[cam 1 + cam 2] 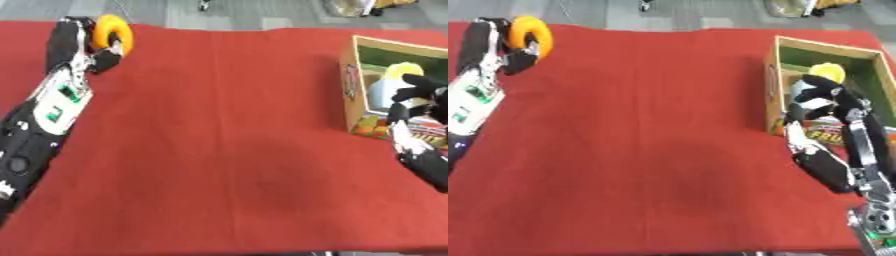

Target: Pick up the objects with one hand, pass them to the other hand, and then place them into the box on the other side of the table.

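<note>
Left eye view had the left hand (83, 37) up at the far left corner of the red tablecloth (219, 140), fingers & thumb curled round an orange ring (115, 33), which sat upright w/ its hole facing the camera. Over on the right side, the right hand (820, 97) hung above the open wooden box (773, 85), fingers bent down over something pale w/ a yellow top (828, 71) inside; couldn't tell if it was grasping that or just hovering. Printing was on the box's near side.
</note>
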### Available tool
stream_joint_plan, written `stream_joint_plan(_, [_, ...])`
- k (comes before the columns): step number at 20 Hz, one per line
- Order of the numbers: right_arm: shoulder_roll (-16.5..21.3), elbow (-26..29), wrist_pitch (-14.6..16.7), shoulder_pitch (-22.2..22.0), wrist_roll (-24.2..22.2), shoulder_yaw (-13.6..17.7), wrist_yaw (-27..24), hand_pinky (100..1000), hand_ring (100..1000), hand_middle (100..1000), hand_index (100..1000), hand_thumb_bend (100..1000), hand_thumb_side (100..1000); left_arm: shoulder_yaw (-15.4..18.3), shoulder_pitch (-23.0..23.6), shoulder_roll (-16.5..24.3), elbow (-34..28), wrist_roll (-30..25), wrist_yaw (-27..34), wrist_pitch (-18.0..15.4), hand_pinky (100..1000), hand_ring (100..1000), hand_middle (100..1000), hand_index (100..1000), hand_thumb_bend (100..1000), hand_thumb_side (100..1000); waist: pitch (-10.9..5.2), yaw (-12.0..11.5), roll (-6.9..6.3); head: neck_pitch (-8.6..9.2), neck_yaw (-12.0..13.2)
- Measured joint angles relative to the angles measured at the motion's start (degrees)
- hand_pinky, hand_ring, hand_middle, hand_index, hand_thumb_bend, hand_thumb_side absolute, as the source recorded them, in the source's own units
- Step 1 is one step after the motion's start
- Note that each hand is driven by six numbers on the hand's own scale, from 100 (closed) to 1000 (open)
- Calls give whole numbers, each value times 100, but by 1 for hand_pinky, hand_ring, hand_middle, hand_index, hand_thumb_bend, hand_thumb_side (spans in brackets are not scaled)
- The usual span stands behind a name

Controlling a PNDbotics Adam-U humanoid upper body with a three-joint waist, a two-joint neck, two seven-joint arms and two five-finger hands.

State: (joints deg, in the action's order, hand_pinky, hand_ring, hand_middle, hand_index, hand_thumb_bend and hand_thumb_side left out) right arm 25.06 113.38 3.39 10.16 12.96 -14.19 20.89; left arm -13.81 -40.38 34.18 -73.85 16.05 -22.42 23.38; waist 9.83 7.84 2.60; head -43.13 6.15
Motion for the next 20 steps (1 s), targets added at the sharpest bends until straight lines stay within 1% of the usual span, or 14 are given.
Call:
stream_joint_plan(3, [62, 0, 40, 90, -103, -75, 0, 564, 764, 598, 840, 100, 516, -79, 317, 328, -1048, -224, 517, 31, 771, 429, 436, 575, 100, 300, -145, -92, -25, -57, -49])
stream_joint_plan(8, [166, 0, 167, 445, -378, -329, -53, 565, 757, 597, 848, 100, 488, -110, 846, 743, -2874, -637, 1508, 188, 781, 425, 432, 571, 100, 304, -254, -221, -67, -68, -146])
stream_joint_plan(9, [186, 0, 200, 546, -455, -400, -73, 565, 756, 595, 850, 100, 472, -122, 923, 802, -3187, -719, 1719, 223, 783, 424, 432, 570, 100, 301, -276, -250, -67, -69, -166])
stream_joint_plan(10, [207, 0, 232, 650, -544, -478, -104, 564, 755, 590, 853, 100, 399, -133, 973, 851, -3442, -804, 1929, 234, 784, 425, 433, 571, 100, 299, -291, -278, -67, -69, -182])
stream_joint_plan(11, [219, 0, 268, 754, -647, -566, -137, 562, 754, 591, 855, 100, 435, -167, 992, 887, -3630, -897, 2122, 211, 786, 425, 433, 571, 100, 301, -309, -306, -67, -69, -199])
stream_joint_plan(13, [253, 0, 319, 964, -884, -751, -216, 562, 752, 588, 865, 100, 392, -277, 997, 918, -3848, -1117, 2479, 80, 788, 425, 433, 571, 100, 305, -331, -359, -67, -70, -229])
stream_joint_plan(15, [256, 0, 320, 1122, -1109, -908, -251, 558, 751, 583, 872, 100, 391, -430, 979, 928, -3938, -1359, 2747, -75, 790, 429, 437, 575, 100, 299, -334, -399, -73, -70, -256])
stream_joint_plan(18, [256, 0, 244, 1280, -1393, -1113, -246, 558, 751, 577, 880, 100, 395, -716, 870, 928, -3975, -1777, 2955, -278, 790, 431, 438, 576, 100, 294, -336, -444, -85, -70, -286])
stream_joint_plan(20, [255, 0, 182, 1332, -1533, -1216, -206, 558, 750, 564, 896, 100, 398, -897, 807, 928, -3977, -2041, 2985, -348, 790, 434, 439, 578, 100, 293, -336, -448, -95, -70, -303])
